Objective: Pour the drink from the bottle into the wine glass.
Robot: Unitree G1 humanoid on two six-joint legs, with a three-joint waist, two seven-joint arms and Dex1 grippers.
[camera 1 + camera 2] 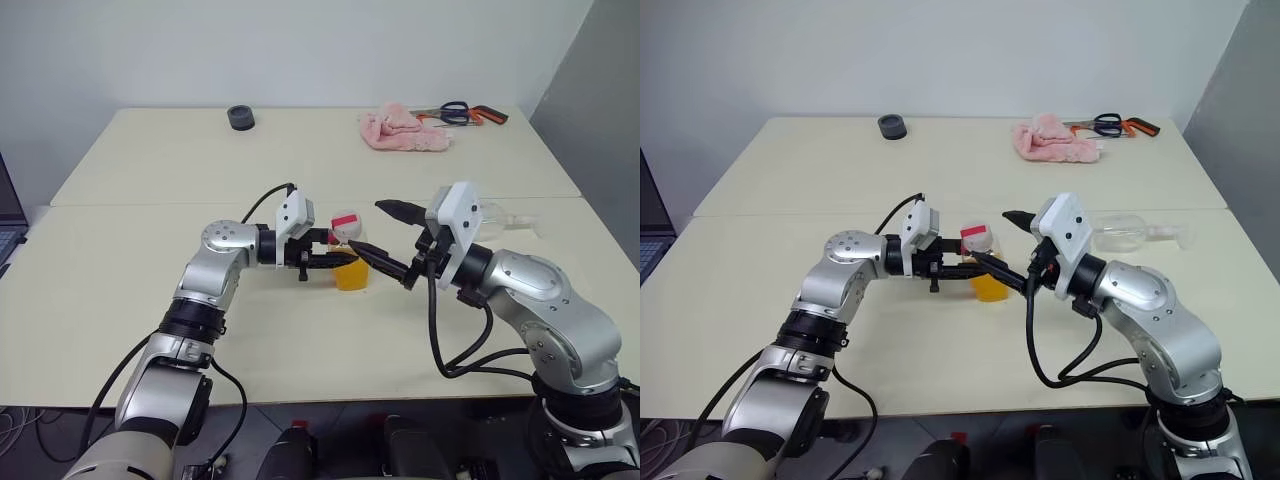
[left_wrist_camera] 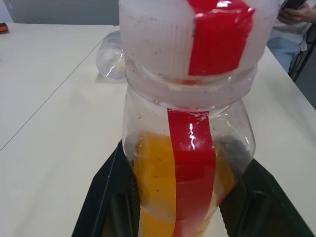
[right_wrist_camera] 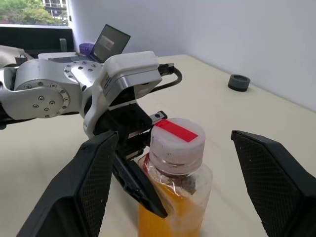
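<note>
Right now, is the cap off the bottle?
No, the white cap with its red strip sits on the neck of the bottle, above the orange drink.

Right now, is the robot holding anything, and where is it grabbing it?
Yes. The left tool is shut on the bottle, gripping its body below the cap. The right tool is open just short of the cap, holding nothing.

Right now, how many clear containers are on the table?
2. The bottle stands near the table's middle, clamped in the left gripper, cap on, just ahead of the open fingers of the right gripper. The wine glass lies on its side by the right edge.
</note>
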